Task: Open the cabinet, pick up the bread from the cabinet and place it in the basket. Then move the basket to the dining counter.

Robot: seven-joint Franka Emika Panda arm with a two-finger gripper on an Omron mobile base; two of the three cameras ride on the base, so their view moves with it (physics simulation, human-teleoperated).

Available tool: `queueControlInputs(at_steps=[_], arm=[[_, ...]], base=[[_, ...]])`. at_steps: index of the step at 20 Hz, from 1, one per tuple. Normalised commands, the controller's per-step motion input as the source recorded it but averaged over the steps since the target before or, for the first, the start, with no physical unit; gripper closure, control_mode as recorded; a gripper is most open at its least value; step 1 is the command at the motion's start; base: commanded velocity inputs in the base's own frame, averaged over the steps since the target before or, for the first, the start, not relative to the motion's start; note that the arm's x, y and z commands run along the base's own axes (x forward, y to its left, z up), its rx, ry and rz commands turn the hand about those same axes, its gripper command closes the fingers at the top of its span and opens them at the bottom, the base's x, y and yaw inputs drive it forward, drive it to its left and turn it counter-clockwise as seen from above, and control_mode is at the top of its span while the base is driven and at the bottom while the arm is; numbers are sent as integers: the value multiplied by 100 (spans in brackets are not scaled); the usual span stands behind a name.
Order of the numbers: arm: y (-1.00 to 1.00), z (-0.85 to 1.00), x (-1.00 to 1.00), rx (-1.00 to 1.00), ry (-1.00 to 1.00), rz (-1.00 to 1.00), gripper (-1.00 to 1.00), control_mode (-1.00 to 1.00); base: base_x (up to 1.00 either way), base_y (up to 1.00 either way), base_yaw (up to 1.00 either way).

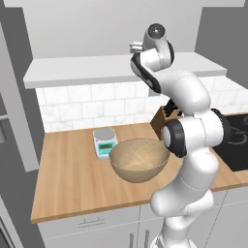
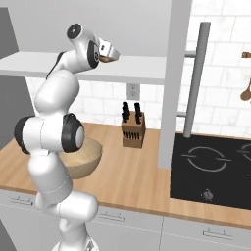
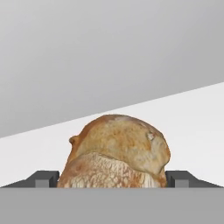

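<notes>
The cabinet (image 1: 97, 70) stands open, its pale shelf bare around my hand. The bread (image 3: 118, 153), a golden-brown roll, sits on that shelf. My gripper (image 3: 113, 179) is open, with a dark fingertip (image 3: 43, 179) close on either side of the roll. From the right, the gripper (image 2: 112, 54) reaches over the shelf edge with a bit of the bread (image 2: 109, 59) showing at its tip. The tan woven basket (image 1: 139, 160) rests on the wooden worktop below, partly behind my arm (image 2: 86, 157). The dining counter is out of view.
A white-and-teal scale (image 1: 104, 142) stands just left of the basket. A knife block (image 2: 133, 128) sits against the tiled wall. The open cabinet door (image 2: 176, 73) with its bar handle (image 2: 196, 78) hangs edge-on, left of the black cooktop (image 2: 211, 166).
</notes>
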Motion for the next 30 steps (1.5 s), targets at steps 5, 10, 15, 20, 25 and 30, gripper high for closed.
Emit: queueControlInputs(at_steps=[5,10,15,20,25,30], arm=[[-30,-1,-36,0,-2,0,100,-100],[-5,-2,-100,0,-12,0,100,-100],[22,0,-100,0,-16,0,100,-100],[20,13,-100,0,0,0,100,-100],[13,5,-100,0,6,-2,100,-100],[14,-2,-100,0,0,-4,100,-100]], base=[[0,0,0],[0,0,0],[0,0,0],[0,0,0],[0,0,0],[0,0,0]])
